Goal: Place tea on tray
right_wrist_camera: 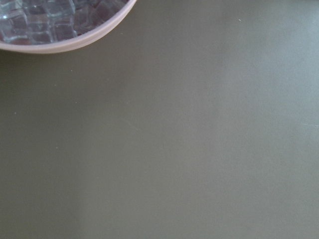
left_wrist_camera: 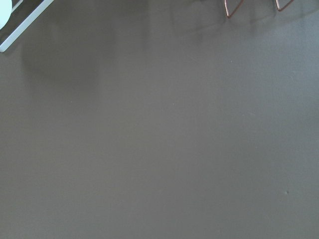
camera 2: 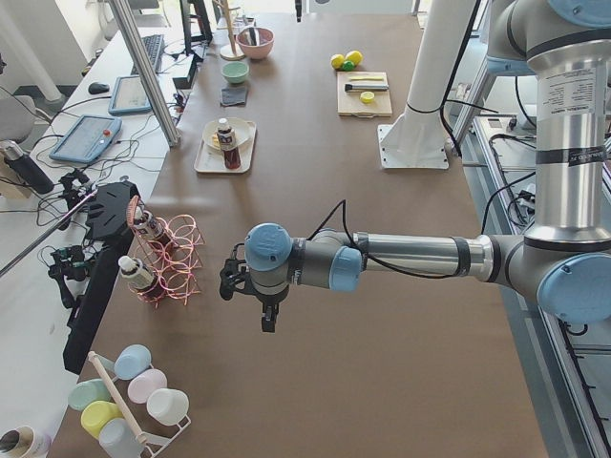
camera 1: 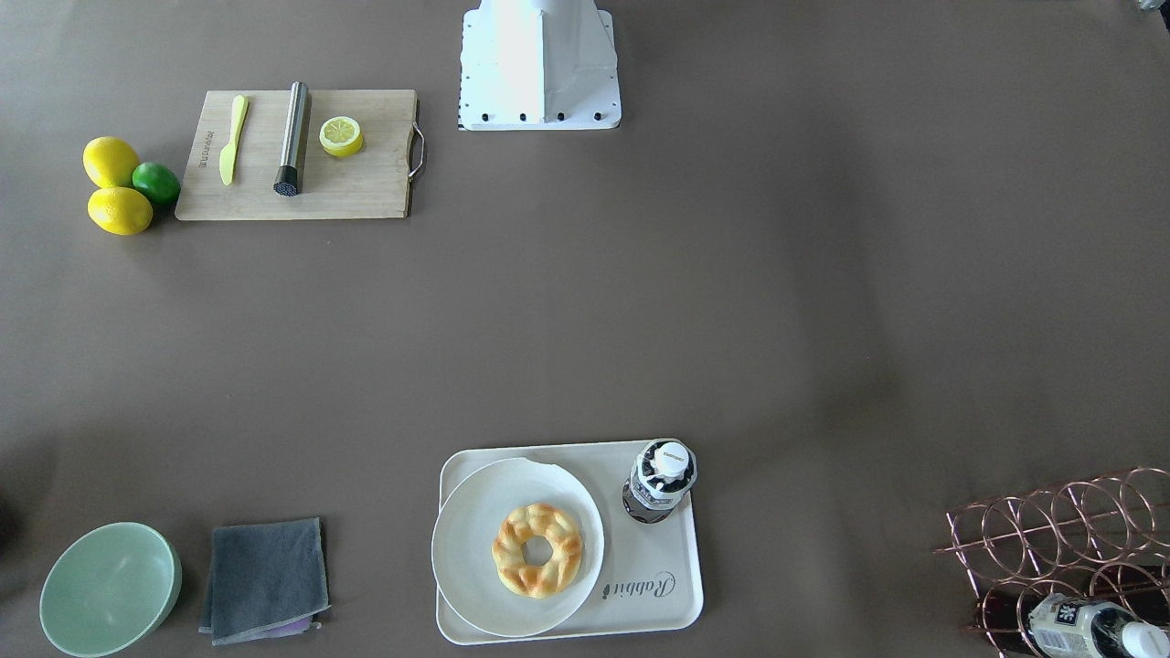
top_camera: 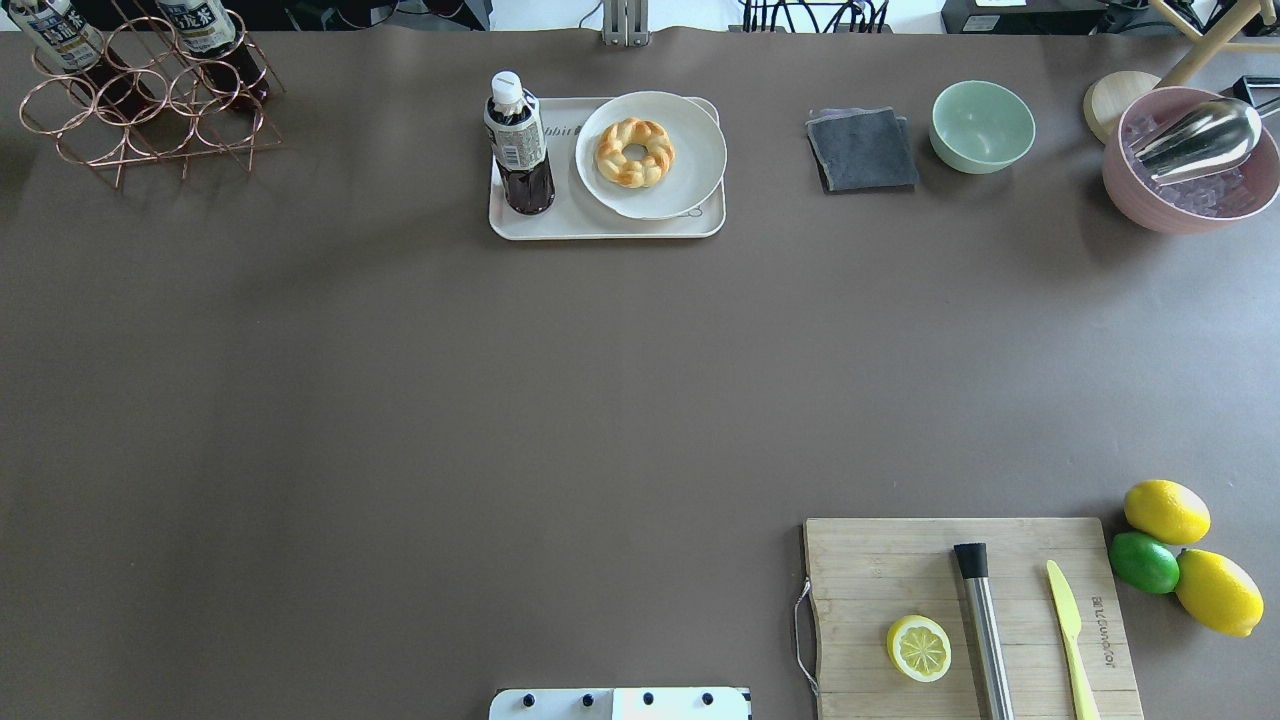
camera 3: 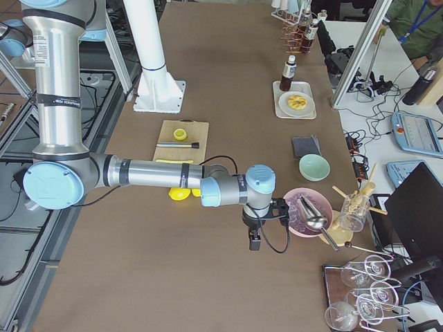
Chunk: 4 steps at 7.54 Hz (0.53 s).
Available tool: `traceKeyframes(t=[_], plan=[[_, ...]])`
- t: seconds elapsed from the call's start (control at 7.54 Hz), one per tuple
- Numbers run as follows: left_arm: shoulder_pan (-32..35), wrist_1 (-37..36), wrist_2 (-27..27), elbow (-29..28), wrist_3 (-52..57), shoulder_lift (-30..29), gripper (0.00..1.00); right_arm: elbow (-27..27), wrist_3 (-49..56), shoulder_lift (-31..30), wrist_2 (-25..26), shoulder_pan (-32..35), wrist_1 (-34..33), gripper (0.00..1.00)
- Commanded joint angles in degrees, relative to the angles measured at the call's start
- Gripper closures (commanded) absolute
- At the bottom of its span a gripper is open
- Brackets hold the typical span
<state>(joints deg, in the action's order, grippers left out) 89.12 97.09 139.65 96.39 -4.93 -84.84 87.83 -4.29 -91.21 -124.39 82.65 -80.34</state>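
The tea bottle [top_camera: 520, 150], with dark liquid and a white cap, stands upright on the left end of the cream tray [top_camera: 600, 226], beside a round plate. It also shows on the tray [camera 1: 654, 567] in the front view [camera 1: 660, 480] and in the left side view [camera 2: 225, 145]. My left gripper [camera 2: 270, 322] hangs over bare table near the wire rack and shows only in the left side view. My right gripper [camera 3: 255, 242] hangs over bare table by the pink bowl and shows only in the right side view. I cannot tell whether either is open or shut.
A white plate [top_camera: 690, 150] with a braided doughnut [top_camera: 634, 152] shares the tray. The copper wire rack [top_camera: 140, 120] holds two alike bottles. There is a grey cloth [top_camera: 862, 150], a green bowl [top_camera: 982, 126], a pink ice bowl [top_camera: 1190, 200], and a cutting board [top_camera: 870, 560] with lemons beside it.
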Motion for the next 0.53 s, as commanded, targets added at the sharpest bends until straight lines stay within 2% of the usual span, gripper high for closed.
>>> traceKeyframes(t=[0.0, 0.27, 0.4], plan=[[-0.2, 0.1, 0.4, 0.2, 0.1, 0.2, 0.01, 0.1, 0.0, -0.5, -1.9, -0.2, 0.0, 0.00], [-0.2, 0.1, 0.4, 0.2, 0.0, 0.3, 0.01, 0.4, 0.3, -2.3, -1.9, -0.2, 0.3, 0.00], [-0.2, 0.0, 0.3, 0.2, 0.0, 0.3, 0.01, 0.9, 0.2, -2.5, -0.3, 0.3, 0.3, 0.00]])
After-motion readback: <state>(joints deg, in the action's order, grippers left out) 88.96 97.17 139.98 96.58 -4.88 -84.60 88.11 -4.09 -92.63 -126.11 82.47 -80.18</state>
